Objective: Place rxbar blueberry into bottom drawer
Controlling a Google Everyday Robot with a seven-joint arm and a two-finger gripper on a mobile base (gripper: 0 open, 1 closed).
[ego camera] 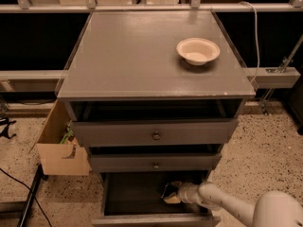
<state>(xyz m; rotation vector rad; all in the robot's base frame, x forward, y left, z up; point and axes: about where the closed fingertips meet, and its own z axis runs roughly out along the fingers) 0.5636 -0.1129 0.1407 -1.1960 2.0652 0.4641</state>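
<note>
gripper (169, 194) in bottom drawer (137, 193), one bowl (198, 50)

The gripper (171, 193) sits in the bottom drawer (135, 195), near its right wall, and whatever is at its tip is too dark and small to make out. The drawer's back is hidden under the middle drawer (155, 163). Its front is cut off by the lower picture edge, as is the arm (236, 207) at the lower right corner.
</note>
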